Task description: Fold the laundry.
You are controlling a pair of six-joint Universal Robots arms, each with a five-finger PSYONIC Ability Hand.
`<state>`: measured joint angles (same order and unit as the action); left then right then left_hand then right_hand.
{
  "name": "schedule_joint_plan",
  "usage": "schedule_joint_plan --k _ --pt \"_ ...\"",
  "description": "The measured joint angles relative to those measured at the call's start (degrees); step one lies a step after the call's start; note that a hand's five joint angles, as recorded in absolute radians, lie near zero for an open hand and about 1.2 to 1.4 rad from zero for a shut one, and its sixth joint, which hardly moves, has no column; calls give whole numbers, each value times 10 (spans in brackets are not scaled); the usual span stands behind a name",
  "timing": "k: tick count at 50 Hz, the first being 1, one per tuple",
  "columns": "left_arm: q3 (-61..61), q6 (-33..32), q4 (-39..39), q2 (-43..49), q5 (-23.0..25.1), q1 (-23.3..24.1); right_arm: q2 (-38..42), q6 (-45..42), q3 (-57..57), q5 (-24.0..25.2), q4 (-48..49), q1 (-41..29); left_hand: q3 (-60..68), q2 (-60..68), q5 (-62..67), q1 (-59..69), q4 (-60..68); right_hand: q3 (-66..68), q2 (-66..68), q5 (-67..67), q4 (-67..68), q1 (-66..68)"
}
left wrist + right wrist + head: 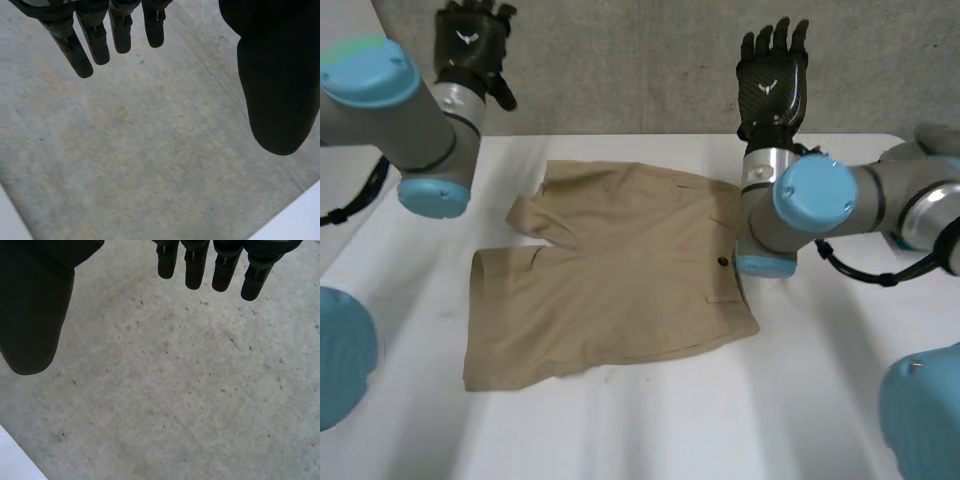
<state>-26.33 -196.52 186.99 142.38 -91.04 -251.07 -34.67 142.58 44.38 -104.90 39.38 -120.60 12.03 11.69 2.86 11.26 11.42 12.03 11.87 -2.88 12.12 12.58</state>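
The khaki shorts (620, 270) were spread flat and unfolded on the white table (820, 400). They lay below and between the two raised hands, touched by neither. The legs were pointed toward the left hand's side. The waistband, marked by a dark button (723, 262), was laid just beside the right arm (790, 200).

The left hand (470, 45) was held high and well apart from the cloth, up against the grey concrete wall (640, 60). In its own wrist view the fingers (95, 40) were seen straight and spread, the thumb (277, 75) was set wide of them, and nothing was held between them. This was judged to be a waiting pose, in which the garment was left uncovered so that its outline could be read before a grasp was chosen.

The far leg's hem, on the left hand's side, was seen slightly rumpled and turned. It was judged to want smoothing before any fold.

The right hand (773, 85) was raised likewise above the waistband end, palm toward the wall. Its fingers (195, 265) were straight, its thumb (35, 305) was apart from them, and it was empty.

The shorts were laid directly on the tabletop, not inside a container. A pocket opening was made out near the waistband, but what was in it could not be told.
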Motion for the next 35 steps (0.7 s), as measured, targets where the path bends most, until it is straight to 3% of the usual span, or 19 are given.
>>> schedule_joint_plan --k 11,21,25,28,35 --pt "-231 -33 -45 -205 -10 4 -177 112 92 139 -283 15 0 0 0 0 0 0 0 0 0 0" --pt "-493 -39 -174 -395 29 3 -292 124 224 241 -492 40 7 8 4 10 8 18 18 -13 15 15" --pt "-583 -46 -222 -435 53 -1 -310 111 287 273 -531 48 14 17 9 21 20 95 92 -89 92 88" --pt "-651 -57 -246 -452 68 -4 -318 100 339 293 -541 53 98 103 94 113 108 133 129 -128 131 130" --pt "-770 -86 -220 -455 77 -9 -317 74 444 321 -483 59 124 127 120 131 132 185 184 -179 185 178"
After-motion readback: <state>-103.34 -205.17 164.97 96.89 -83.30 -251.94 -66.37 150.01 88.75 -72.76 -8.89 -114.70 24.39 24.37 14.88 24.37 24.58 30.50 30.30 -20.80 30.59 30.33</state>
